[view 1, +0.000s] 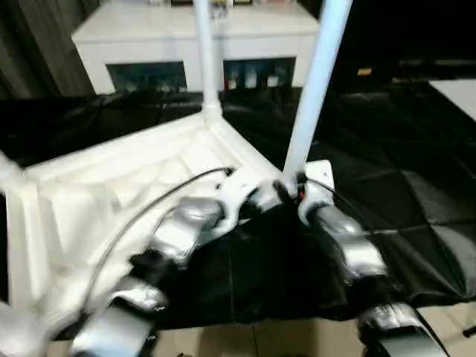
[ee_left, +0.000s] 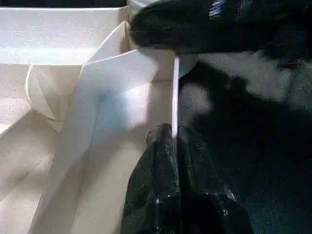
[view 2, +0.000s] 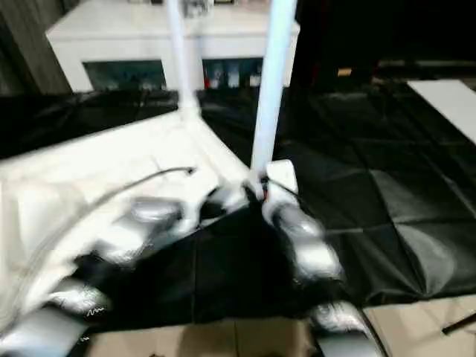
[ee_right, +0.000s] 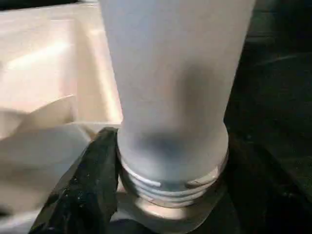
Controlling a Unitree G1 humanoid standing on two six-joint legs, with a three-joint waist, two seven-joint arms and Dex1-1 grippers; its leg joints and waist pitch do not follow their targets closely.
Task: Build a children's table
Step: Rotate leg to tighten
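The white tabletop (view 1: pixel 111 186) lies upside down on a black cloth, its ribbed underside facing up. One white leg (view 1: pixel 204 52) stands in the far corner socket. A second leg (view 1: pixel 316 82) stands in the near right corner, where my right gripper (view 1: pixel 296 190) is shut on its base. In the right wrist view a black finger (ee_right: pixel 90 185) presses against this leg (ee_right: pixel 170 97) just above its exposed screw threads (ee_right: pixel 165 187). My left gripper (ee_left: pixel 174 134) is shut on the tabletop's thin rim (ee_left: pixel 174 97), just left of that corner.
A white cabinet (view 1: pixel 193 44) with glass doors stands behind the tabletop. The black cloth (view 1: pixel 387 149) spreads out to the right, with pale floor (view 1: pixel 282 338) along its near edge. A thin cable (view 1: pixel 149 208) arcs over my left forearm.
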